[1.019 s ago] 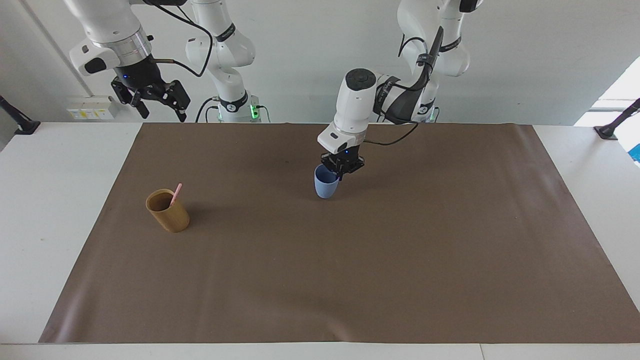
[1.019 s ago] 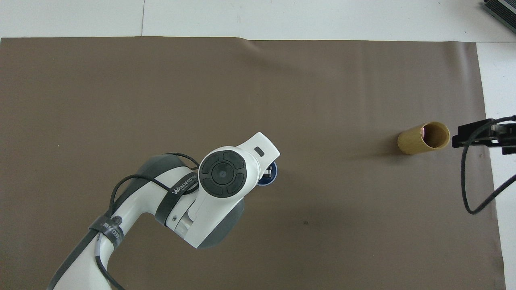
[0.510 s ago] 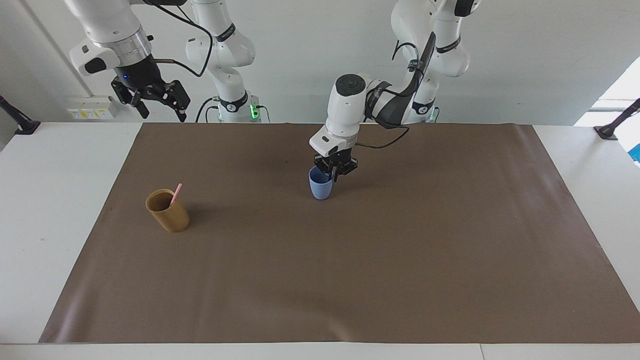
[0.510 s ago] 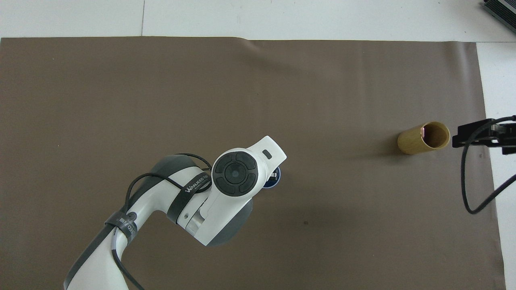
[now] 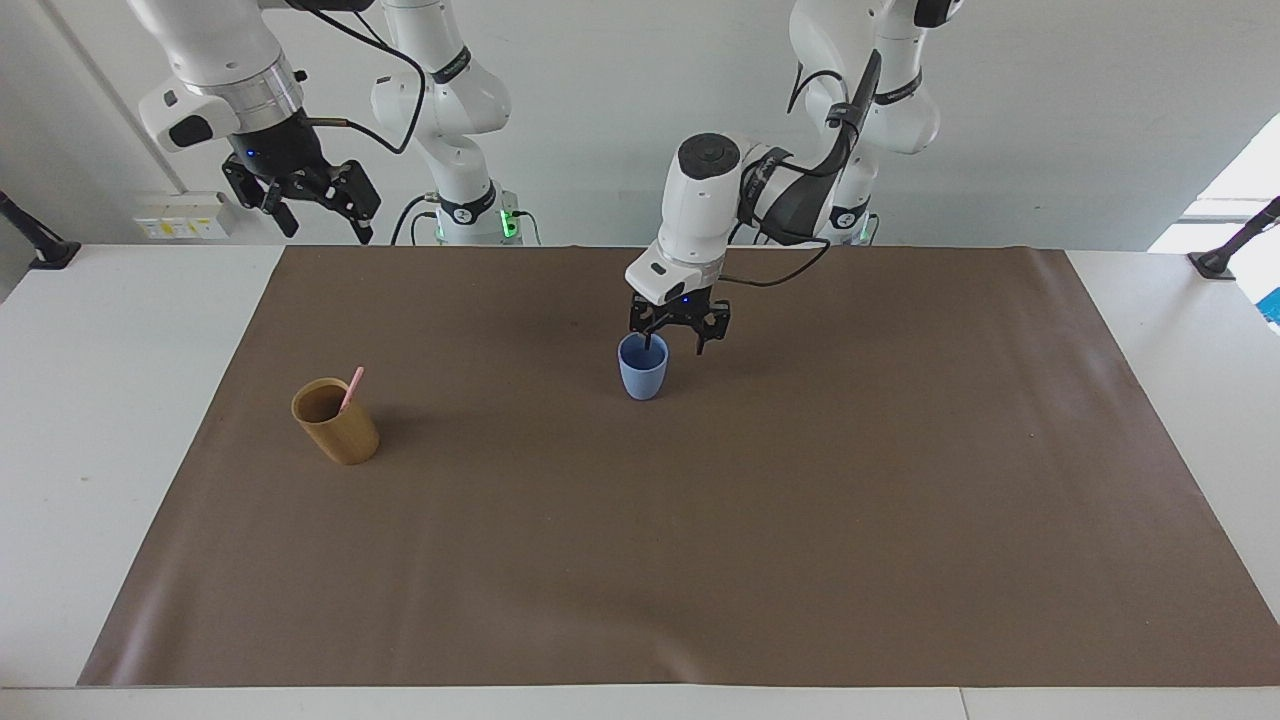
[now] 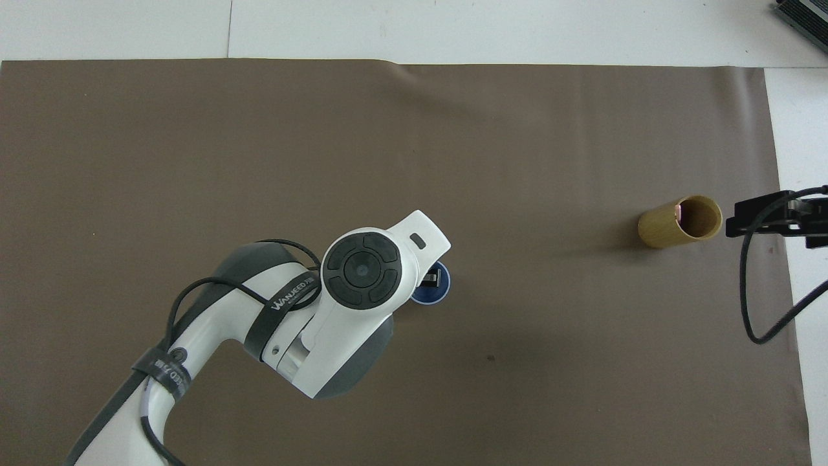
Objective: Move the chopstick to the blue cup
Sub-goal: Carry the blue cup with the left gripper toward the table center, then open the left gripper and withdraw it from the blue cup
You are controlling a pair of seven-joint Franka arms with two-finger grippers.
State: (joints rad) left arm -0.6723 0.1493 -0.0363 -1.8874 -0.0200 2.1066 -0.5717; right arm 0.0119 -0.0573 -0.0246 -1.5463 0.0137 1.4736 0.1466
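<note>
Left gripper (image 5: 678,340): fingers spread, grasping nothing, one finger dipping just inside the rim of the small light-blue smooth tumbler (image 5: 642,367) directly beneath it, upright on the brown desk mat (image 5: 800,520).

Thin pale-pink chopstick (image 5: 352,388): well apart from that gripper, toward the right arm's end, leaning in the tan-brown bamboo-like cylindrical cup (image 5: 337,421).

Right gripper (image 5: 315,205): fingers parted, empty, waiting high over the desk edge.

Progress, as judged: tumbler positioned; chopstick transfer not yet begun.
</note>
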